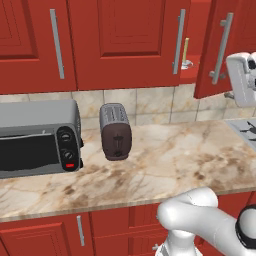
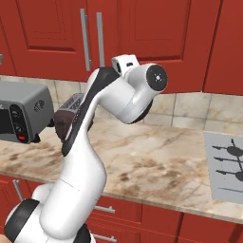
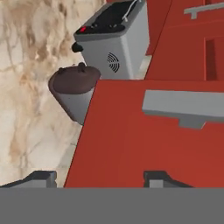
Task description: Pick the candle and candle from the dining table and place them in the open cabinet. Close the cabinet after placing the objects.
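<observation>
Red panelled kitchen units line the wall above a beige marbled counter (image 1: 165, 160) with a tiled backsplash behind it. Inside the cabinet (image 1: 197, 45), which stands open with its door (image 1: 220, 47) swung outward, the slim olive-gold stick candle (image 1: 186, 52) stands upright on its clear round dish on the red inner shelf, just inside the opening and beside the long grey bar handle (image 1: 179, 42) of the neighbouring closed door. The second, squat candle cannot be made out.

In the hand view the gripper (image 3: 103, 179) sits right at the face of the open door, its two dark fingertips (image 3: 41, 177) apart with nothing between them; the door's grey bar handle (image 3: 183, 107) lies just beyond them, untouched. In the left base view the white hand hangs just to the right of that door, level with its lower edge.

Further from the cabinet, down on the counter, a brown toaster (image 1: 115, 131) stands below the closed doors, and a grey toaster oven (image 1: 39, 137) sits just to its left. A grey cooktop (image 2: 225, 166) lies on the counter at the far right.
</observation>
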